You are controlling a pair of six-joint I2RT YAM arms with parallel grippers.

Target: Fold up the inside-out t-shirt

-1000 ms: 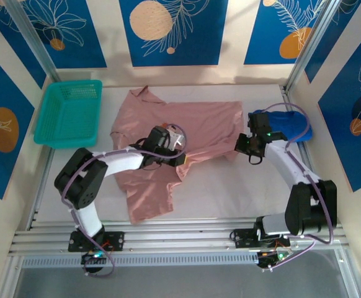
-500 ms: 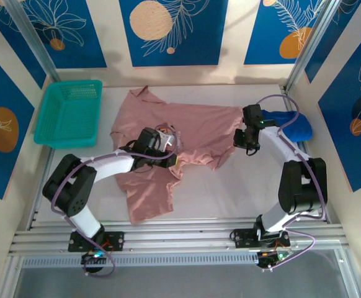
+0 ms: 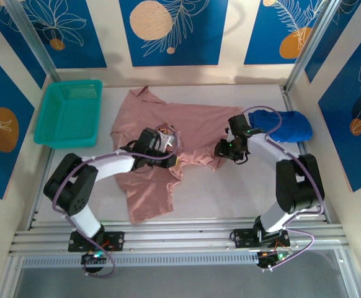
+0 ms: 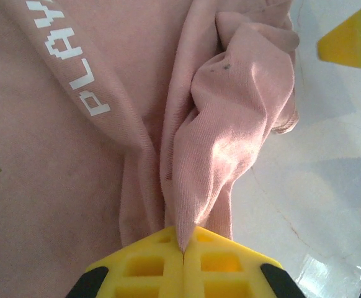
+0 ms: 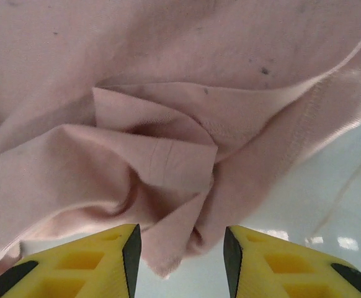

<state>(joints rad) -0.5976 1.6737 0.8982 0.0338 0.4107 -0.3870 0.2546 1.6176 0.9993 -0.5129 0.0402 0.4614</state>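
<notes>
The inside-out t-shirt (image 3: 193, 127), salmon pink, lies crumpled across the middle of the white table, with one flap reaching toward the near edge. My left gripper (image 3: 175, 160) is shut on a bunched fold of the t-shirt (image 4: 230, 124); its yellow jaws meet with a pinch of cloth between them. White lettering shows on the fabric in the left wrist view. My right gripper (image 3: 221, 151) stands open at the shirt's right lower edge. A rumpled corner of the t-shirt (image 5: 168, 167) lies between its yellow fingers (image 5: 100, 261) without being squeezed.
A teal basket (image 3: 69, 112) stands at the back left. A royal-blue garment (image 3: 283, 125) lies bunched at the back right, behind the right arm. Bare white table (image 3: 230, 192) lies in front of the shirt, and metal rails run along the near edge.
My right gripper has swung left from beside the blue garment to the shirt's right edge and opened. The left gripper, shut on the cloth, shifted slightly left, then held still.
</notes>
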